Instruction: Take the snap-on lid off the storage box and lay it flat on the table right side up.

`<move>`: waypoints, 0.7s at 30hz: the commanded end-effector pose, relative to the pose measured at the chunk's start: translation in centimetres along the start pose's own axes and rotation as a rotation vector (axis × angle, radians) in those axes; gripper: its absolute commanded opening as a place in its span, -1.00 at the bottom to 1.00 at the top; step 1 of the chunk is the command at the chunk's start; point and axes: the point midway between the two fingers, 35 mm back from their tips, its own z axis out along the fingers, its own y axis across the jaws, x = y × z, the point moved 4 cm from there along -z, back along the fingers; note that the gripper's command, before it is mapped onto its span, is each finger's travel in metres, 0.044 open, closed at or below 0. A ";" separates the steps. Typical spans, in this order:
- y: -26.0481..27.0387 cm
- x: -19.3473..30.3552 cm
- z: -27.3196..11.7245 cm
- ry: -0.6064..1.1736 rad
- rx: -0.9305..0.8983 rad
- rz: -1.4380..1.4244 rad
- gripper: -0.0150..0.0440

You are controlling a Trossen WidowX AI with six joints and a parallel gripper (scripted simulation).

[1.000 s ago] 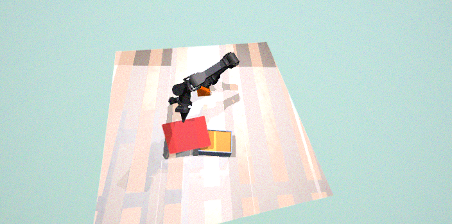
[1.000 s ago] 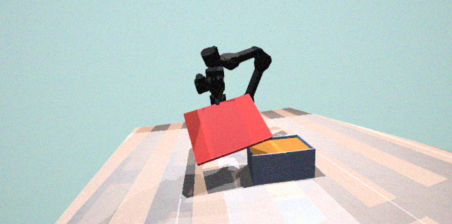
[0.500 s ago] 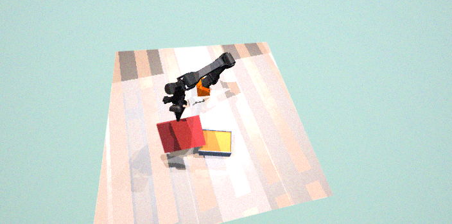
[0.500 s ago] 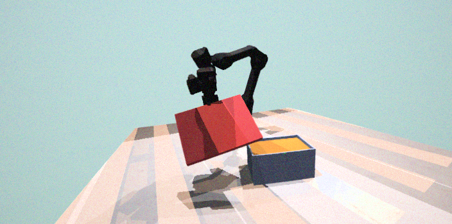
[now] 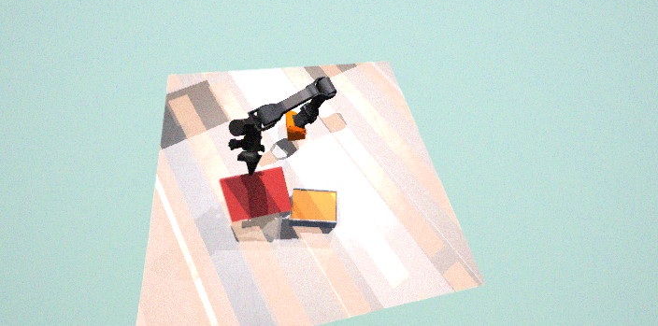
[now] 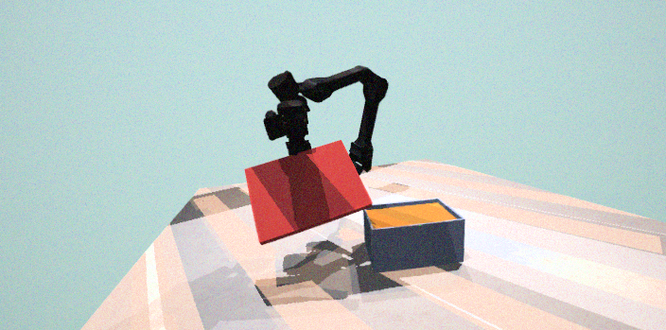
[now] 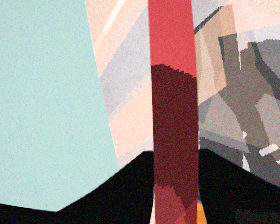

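The red lid (image 5: 273,185) (image 6: 336,168) (image 7: 172,35) is held in the air, steeply tilted, its broad outer face toward the exterior camera. My gripper (image 5: 251,173) (image 6: 300,152) (image 7: 176,165) points down and is shut on the lid's upper edge. The fingertips are hidden behind the lid in the exterior view. The dark blue storage box (image 5: 314,224) (image 6: 418,246) stands upright and open, with an orange inside, beside the lid. The lid's lower right corner appears close to the box's left rim; I cannot tell whether they touch.
The striped table (image 5: 374,246) (image 6: 544,282) carries the box, the arm's dark base and an orange object (image 5: 295,133). Shadows fall on the table below the lid, left of the box. The table's front edge shows in the wrist view.
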 end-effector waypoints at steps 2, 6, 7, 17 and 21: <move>0.3 -1.2 -0.3 0.002 -0.013 -0.010 -0.49; 0.3 -2.0 -0.4 0.001 -0.013 -0.010 -0.49; 0.2 -2.2 -0.4 0.001 -0.013 -0.010 -0.49; 0.2 -4.2 -0.5 0.000 -0.014 -0.011 -0.49; 0.2 -5.0 -0.6 -0.001 -0.014 -0.012 -0.49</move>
